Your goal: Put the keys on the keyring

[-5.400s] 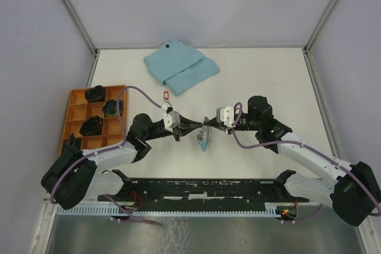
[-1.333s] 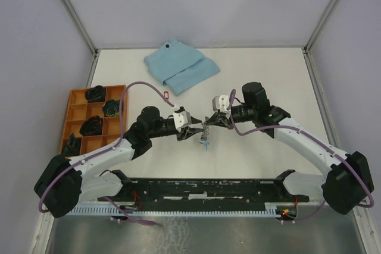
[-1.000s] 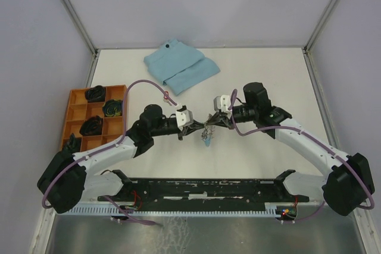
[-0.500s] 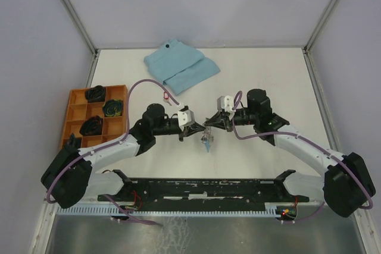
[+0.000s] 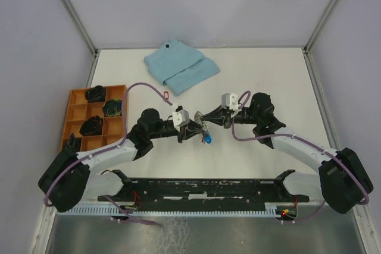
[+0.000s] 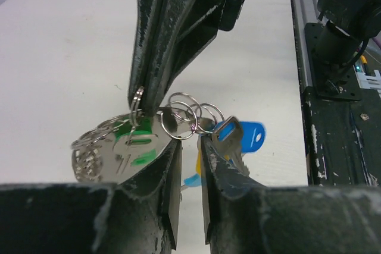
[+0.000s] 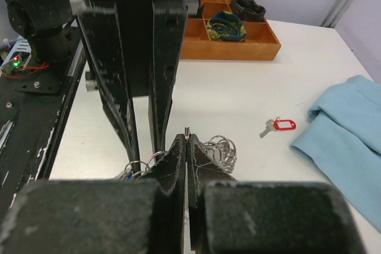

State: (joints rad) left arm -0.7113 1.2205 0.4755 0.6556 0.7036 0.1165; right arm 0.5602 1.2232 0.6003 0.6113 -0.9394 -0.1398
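The white worktop (image 5: 268, 75) carries a folded light-blue cloth (image 5: 180, 66) by its far edge and an orange compartment tray (image 5: 77, 92) at its left edge; neither takes part in this step. Over the middle of the worktop the two arms meet nose to nose. The right fingers (image 7: 175, 159) are closed tight on one thin ring of the keyring (image 6: 189, 111), holding the cluster of rings up off the surface. The left fingers (image 6: 166, 171) stand a narrow slit apart just under the cluster, with nothing clearly pinched between them. The blue key (image 6: 238, 138) hangs from the rings and looks threaded on. A patch of green (image 6: 141, 159) among the rings is probably the green key's tag, so that one seems to be on as well. The red key (image 7: 278, 125) lies loose on the worktop just beside the cloth, so by my reckoning one key is left to pick up and thread. No brand or writing can be read: the tags look blank, and marks on the shiny disc (image 6: 104, 159) are too blurred.
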